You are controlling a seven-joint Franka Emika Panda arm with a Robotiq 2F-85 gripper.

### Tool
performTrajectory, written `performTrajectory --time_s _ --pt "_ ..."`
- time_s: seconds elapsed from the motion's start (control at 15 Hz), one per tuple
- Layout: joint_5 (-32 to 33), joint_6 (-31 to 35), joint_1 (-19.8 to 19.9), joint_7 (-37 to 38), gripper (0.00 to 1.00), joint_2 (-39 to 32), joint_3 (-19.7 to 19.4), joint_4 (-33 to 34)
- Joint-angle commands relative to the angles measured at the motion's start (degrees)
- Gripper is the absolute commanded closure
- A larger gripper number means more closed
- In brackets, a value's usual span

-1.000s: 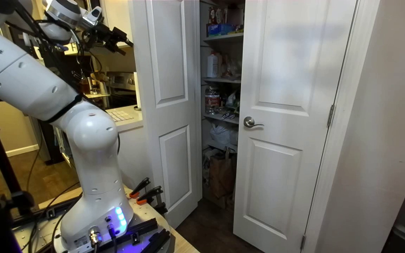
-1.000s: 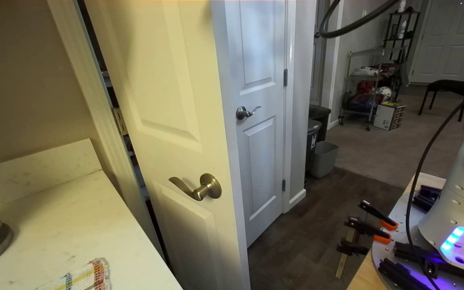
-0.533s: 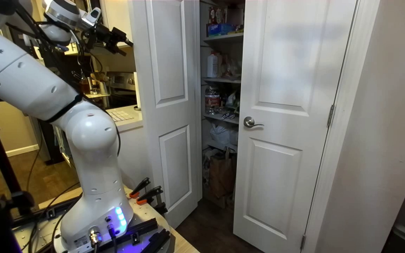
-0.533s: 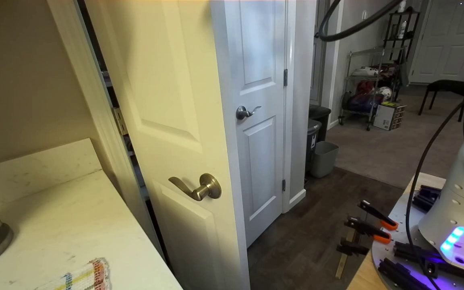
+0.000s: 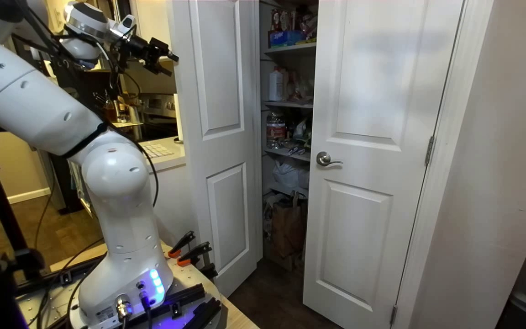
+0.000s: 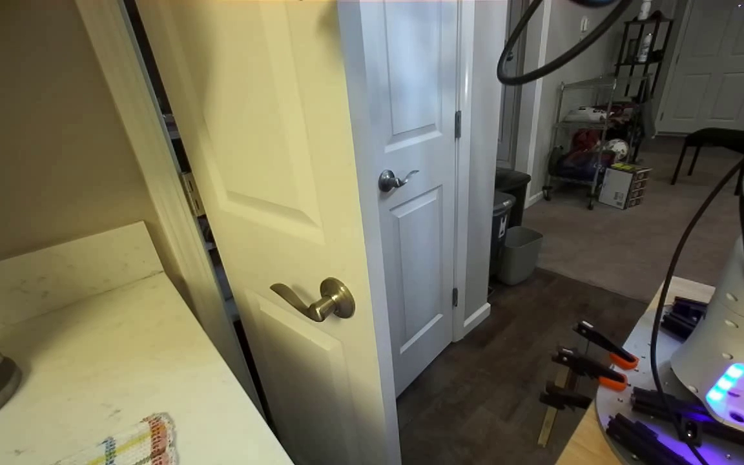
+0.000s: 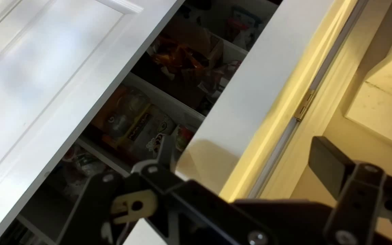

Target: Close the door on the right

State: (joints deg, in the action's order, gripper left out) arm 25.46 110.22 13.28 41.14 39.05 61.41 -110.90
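Note:
The door (image 5: 222, 146) is a tall white panelled leaf standing open. It also shows in an exterior view (image 6: 281, 187), lit yellow, with a silver lever handle (image 6: 330, 300) near its right edge and hinges on its left. In the wrist view its white free edge (image 7: 257, 78) runs diagonally. My gripper (image 5: 171, 65) is open and empty beside the upper part of that edge. In the wrist view the gripper (image 7: 247, 160) has its fingers apart, one on either side of the door edge in the picture. I cannot tell whether it touches the door.
The twin leaf (image 5: 368, 201), with its lever near its left edge, stands shut at the right. Pantry shelves (image 5: 290, 105) hold goods between the leaves. A counter (image 6: 120, 361) lies beside the door. Black and orange clamps (image 5: 194, 251) stick out from the robot's table.
My gripper has moved a little right and down in the exterior view, closer to the door's free edge. The arm's cable loop has shifted. Both door leaves stand as before.

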Motion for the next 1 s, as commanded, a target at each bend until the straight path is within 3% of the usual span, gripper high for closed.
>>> performTrajectory --time_s 0.0,0.53,0.93 --pt "3.65 -1.99 1.62 -0.78 0.0 -0.89 0.16 -0.79" --pt "11.56 -9.26 -0.36 -5.16 0.0 -0.93 -3.14 -3.04" --pt "15.2 -10.43 -2.85 -2.77 0.0 -3.01 -5.16 -4.75"
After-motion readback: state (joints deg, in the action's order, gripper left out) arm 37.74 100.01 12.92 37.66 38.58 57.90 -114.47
